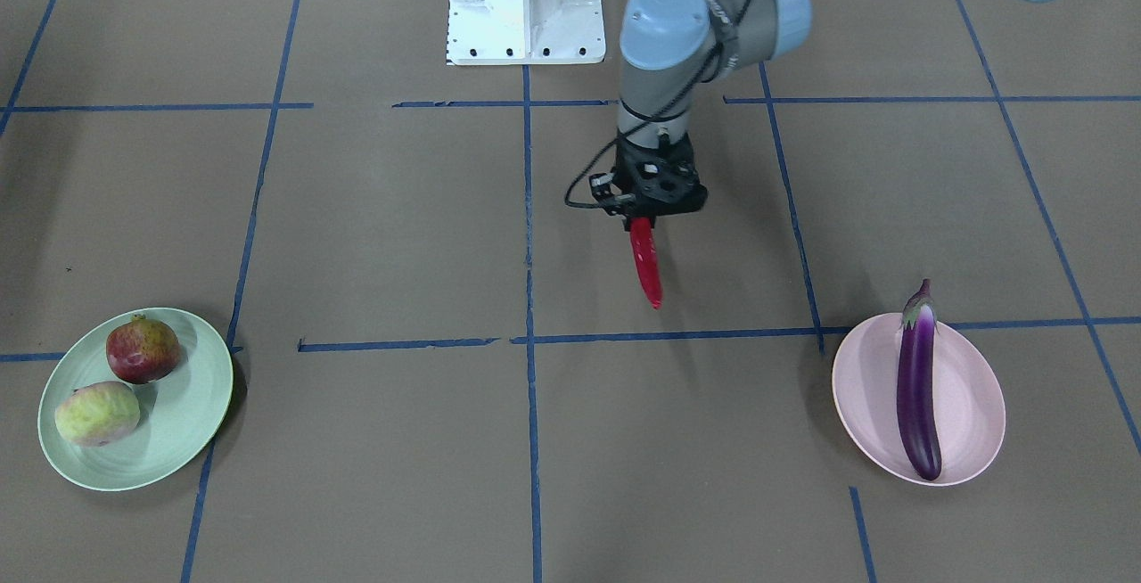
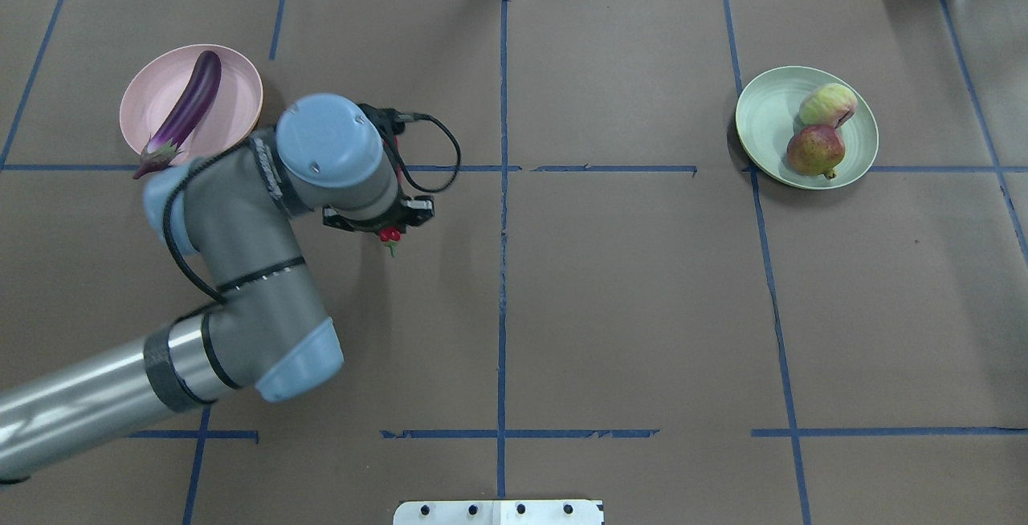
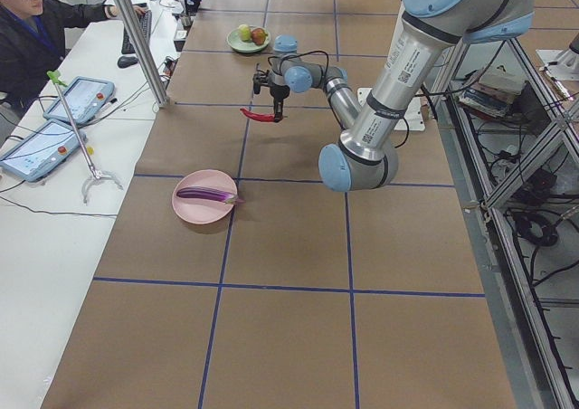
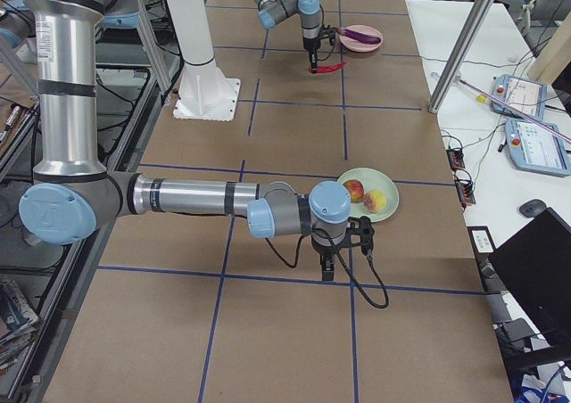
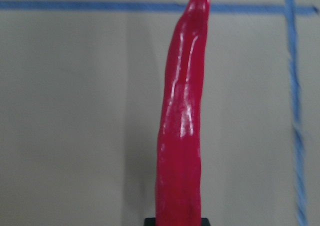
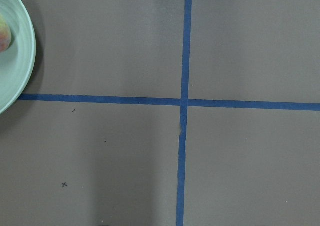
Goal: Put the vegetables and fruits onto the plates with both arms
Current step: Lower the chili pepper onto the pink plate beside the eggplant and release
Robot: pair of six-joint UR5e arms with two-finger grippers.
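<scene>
Clamping the chili [image 1: 646,264] at its stem end, the left gripper [image 1: 644,216] is hovering well apart from the pink plate [image 1: 973,405], which is lying ahead-left with the eggplant [image 1: 918,396] along its middle. Right gripper [image 4: 327,265]: empty, but how far it is open can't be told.
</scene>
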